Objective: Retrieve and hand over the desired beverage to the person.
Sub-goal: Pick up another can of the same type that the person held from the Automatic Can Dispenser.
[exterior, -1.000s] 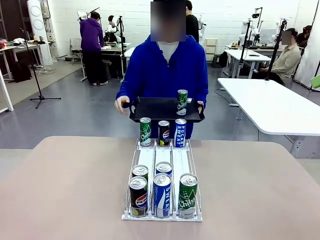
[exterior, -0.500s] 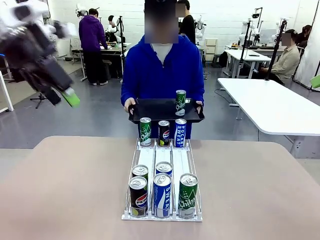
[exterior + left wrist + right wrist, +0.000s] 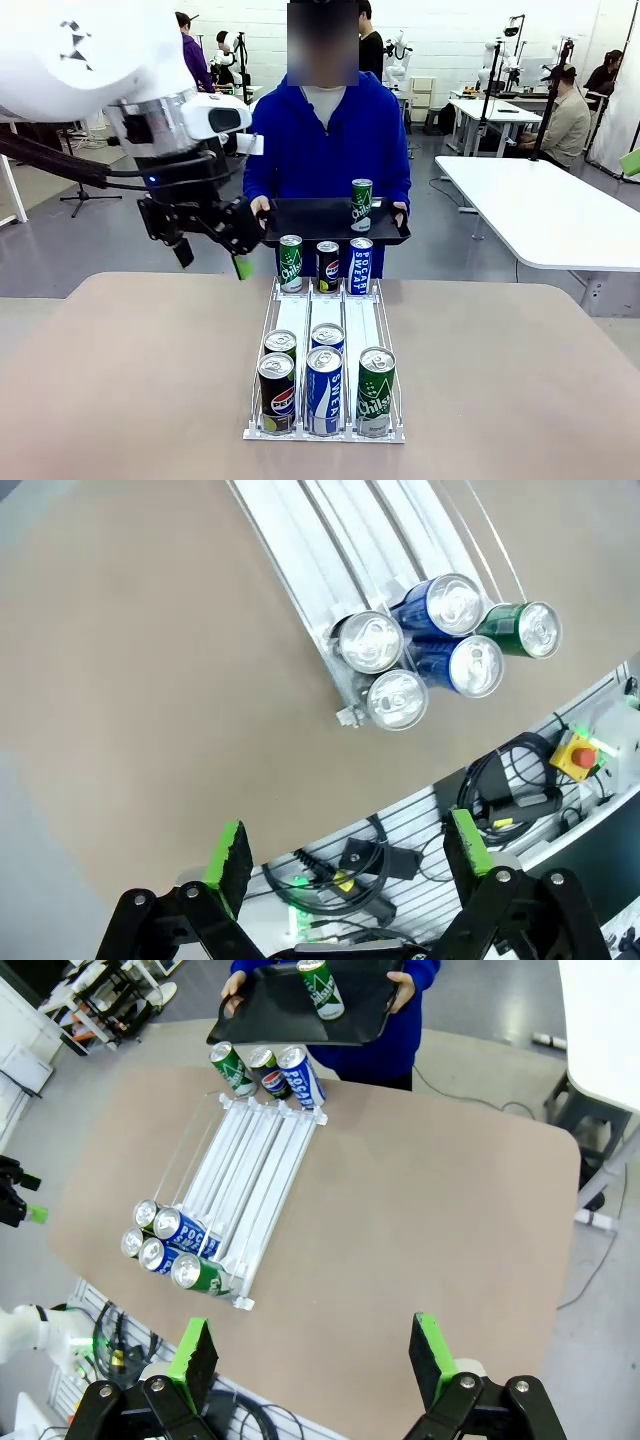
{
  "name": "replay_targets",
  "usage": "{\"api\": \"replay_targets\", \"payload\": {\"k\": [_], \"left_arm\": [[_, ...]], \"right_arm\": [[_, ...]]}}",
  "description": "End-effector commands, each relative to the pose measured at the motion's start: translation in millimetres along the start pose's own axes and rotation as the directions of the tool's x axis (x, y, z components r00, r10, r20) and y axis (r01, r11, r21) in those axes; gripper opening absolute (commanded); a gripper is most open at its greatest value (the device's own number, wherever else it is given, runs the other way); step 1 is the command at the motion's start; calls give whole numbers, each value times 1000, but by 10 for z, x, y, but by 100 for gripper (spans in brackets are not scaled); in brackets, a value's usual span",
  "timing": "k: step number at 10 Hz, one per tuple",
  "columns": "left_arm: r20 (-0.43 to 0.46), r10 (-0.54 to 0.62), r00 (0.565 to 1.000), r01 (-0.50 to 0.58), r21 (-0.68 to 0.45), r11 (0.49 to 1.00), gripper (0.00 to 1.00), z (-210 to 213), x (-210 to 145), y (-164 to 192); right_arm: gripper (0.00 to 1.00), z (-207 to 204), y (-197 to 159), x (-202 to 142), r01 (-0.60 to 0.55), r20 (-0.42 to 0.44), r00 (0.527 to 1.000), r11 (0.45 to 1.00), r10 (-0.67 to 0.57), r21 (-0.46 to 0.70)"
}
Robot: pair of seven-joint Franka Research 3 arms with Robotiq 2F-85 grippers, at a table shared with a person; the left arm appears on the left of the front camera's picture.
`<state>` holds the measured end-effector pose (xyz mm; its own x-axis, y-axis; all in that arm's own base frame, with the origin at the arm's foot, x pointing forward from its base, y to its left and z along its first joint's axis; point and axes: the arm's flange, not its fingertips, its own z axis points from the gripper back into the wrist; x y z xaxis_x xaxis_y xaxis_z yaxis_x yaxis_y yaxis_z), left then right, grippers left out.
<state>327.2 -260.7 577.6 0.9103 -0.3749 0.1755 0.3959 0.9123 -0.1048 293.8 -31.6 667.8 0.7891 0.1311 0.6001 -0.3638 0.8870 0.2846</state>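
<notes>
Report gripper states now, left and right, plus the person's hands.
Left black gripper with green pads: open, holding nothing.
Right black gripper with green pads: open, holding nothing.
Person's hands: both gripping the black rectangular tray.

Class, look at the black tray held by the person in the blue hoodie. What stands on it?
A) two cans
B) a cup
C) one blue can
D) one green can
D: a single green can stands upright on the black tray that the person holds.
</notes>
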Motion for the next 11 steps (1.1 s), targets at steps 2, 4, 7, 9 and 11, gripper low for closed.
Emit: {"api": "replay_targets", "payload": {"k": [2, 4, 7, 9, 11], "left_arm": [[0, 0, 1000, 0, 0, 1000, 100, 0, 0, 0], [0, 0, 1000, 0, 0, 1000, 100, 0, 0, 0], [0, 0, 1000, 0, 0, 1000, 100, 0, 0, 0], [1, 15, 1000, -15, -19, 1000, 100, -15, 31, -8], [-9, 209, 978, -207, 81, 975, 100, -325, 48, -265]], "right_arm": [[100, 7, -2, 37, 0, -17, 1000, 1000, 0, 1], [100, 7, -2, 37, 0, -17, 1000, 1000, 0, 1], [100, 7, -2, 37, 0, -17, 1000, 1000, 0, 1], [100, 7, -2, 37, 0, -17, 1000, 1000, 0, 1], [100, 7, -2, 37, 0, -17, 1000, 1000, 0, 1]]}}
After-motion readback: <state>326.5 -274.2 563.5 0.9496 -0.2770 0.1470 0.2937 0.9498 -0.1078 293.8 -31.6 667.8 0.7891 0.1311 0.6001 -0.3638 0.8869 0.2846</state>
